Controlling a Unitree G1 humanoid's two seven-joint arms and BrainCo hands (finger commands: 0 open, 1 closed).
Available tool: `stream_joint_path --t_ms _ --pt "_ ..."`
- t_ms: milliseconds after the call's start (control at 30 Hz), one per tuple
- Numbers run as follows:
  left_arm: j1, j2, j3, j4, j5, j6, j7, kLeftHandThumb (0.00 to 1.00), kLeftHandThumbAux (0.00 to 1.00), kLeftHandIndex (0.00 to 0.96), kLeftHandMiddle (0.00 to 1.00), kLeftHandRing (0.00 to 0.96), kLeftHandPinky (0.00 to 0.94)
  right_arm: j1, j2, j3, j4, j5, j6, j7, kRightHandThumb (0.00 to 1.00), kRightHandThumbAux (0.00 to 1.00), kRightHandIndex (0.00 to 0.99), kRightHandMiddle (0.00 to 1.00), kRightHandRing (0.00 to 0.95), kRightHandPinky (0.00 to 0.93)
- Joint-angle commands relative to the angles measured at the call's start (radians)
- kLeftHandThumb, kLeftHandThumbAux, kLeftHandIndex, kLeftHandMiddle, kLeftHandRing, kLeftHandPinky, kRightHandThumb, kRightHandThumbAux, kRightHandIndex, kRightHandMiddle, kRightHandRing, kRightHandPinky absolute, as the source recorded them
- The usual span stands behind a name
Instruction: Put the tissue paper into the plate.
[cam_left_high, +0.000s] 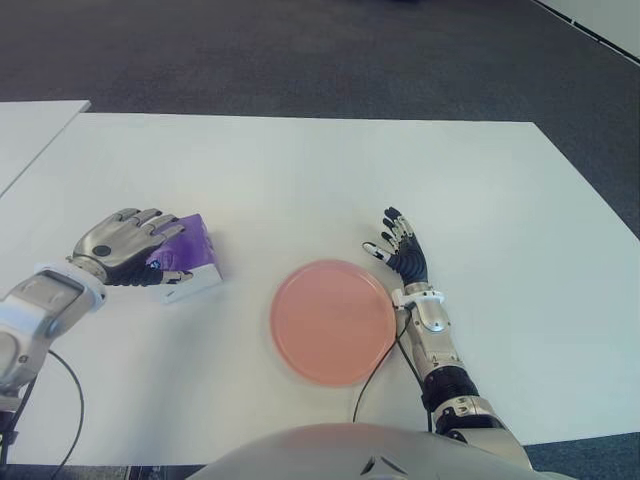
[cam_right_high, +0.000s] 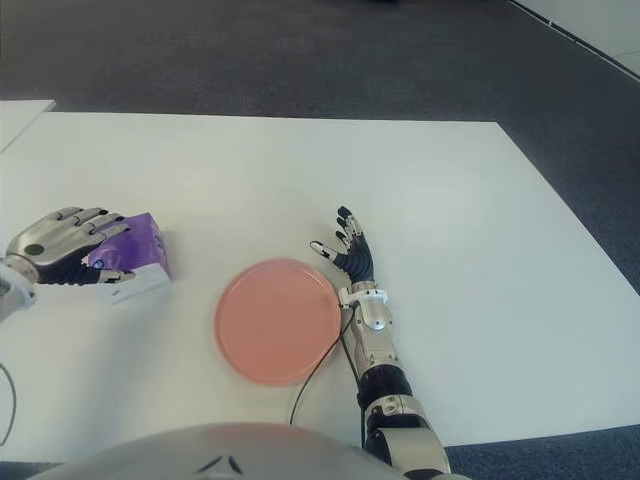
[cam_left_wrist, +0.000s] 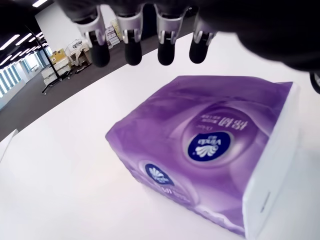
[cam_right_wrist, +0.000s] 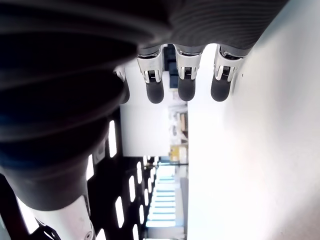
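Tissue pack (cam_left_high: 190, 255) half hidden under open left hand (cam_left_high: 125, 245), beside plate (cam_left_high: 332, 320); right hand (cam_left_high: 400, 250) open.

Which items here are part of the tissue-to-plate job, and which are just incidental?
Part of the job:
- purple tissue pack, on the table, outside the plate
- pink plate, nothing in it
- left hand, fingers over the pack, not closed on it

Incidental:
- right hand, open, right of the plate
- white table
- black cable

Plate (cam_left_high: 332, 321) sits on table (cam_left_high: 300, 170) near its front edge, about centre. Tissue pack (cam_left_high: 188, 256) lies left of plate, well apart. Left hand (cam_left_high: 125, 246) over pack's left side. Right hand (cam_left_high: 400, 252) just beside plate's right rim.
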Motion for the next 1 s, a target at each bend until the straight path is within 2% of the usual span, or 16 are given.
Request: stream_joint_path --t_ms 33,633,1000 --pt "-0.022 0.012 -0.038 0.041 0.015 0.011 0.033 0.221 0.085 0.0 0.0 0.0 0.0 0.116 0.006 0.001 0.069 0.001 0.069 -0.001 0.005 0.816 0.0 0.0 0.0 0.0" --pt "-0.048 0.018 -0.09 0.095 0.02 0.038 0.112 0.221 0.12 0.0 0.0 0.0 0.0 0.128 -0.004 0.008 0.051 -0.014 0.081 -0.007 0.0 0.817 0.0 0.0 0.0 0.0" --pt "-0.048 0.021 -0.109 0.094 0.014 0.05 0.121 0.214 0.124 0.0 0.0 0.0 0.0 0.142 0.004 0.01 -0.004 -0.017 0.146 -0.03 0.0 0.77 0.0 0.0 0.0 0.0"
